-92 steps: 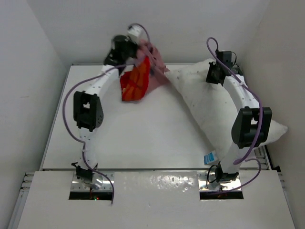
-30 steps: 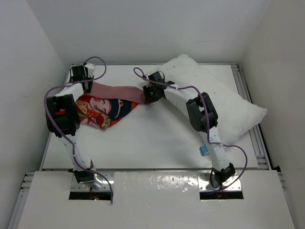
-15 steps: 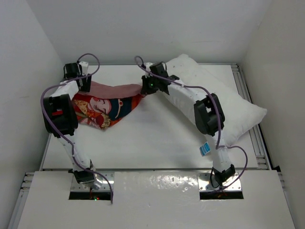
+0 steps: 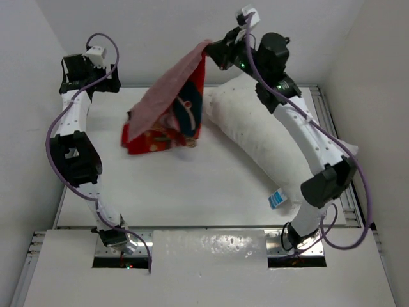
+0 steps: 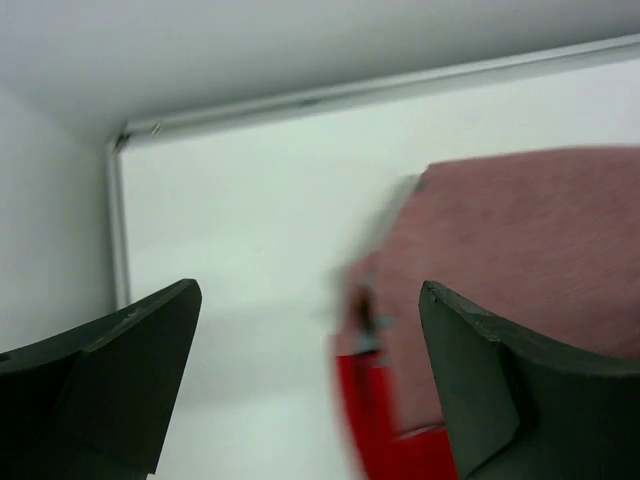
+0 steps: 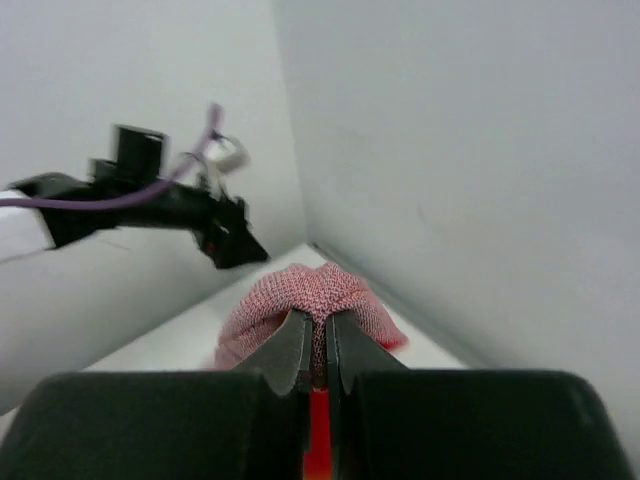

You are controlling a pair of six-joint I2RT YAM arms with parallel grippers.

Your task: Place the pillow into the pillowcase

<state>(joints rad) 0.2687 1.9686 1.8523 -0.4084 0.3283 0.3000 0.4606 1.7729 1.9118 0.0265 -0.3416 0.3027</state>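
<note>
Red-orange pillowcase (image 4: 167, 110), pink reverse outward

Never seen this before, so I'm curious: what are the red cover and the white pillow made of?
The pillowcase looks like thin matte cloth: it hangs in limp folds from the right gripper, its pink reverse showing a knit-like texture. The pillow looks like matte white fabric over soft stuffing, plump and creased; the filling is hidden.

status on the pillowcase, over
Right gripper shut on pillowcase, held high. Left gripper open, empty. Pillow lies right of it, not in.
</note>
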